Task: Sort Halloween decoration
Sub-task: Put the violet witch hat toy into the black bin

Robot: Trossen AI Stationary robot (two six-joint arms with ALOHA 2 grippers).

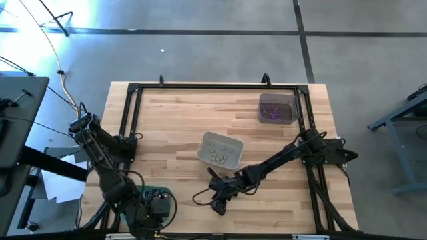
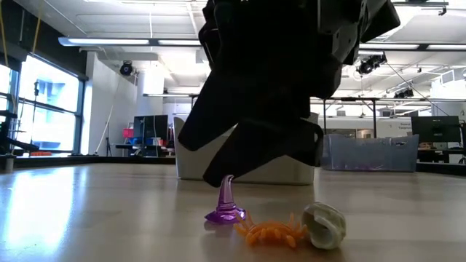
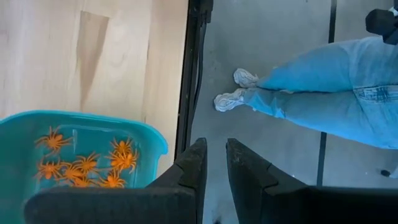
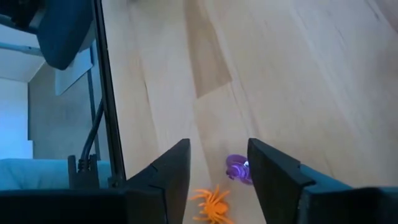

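the right hand, fingers apart, hangs over the purple trinket, which lies beside the orange spider and probably a pale skull; closing might catch the spider too.

Purple witch hat, orange spider, pale skull clustered on table.
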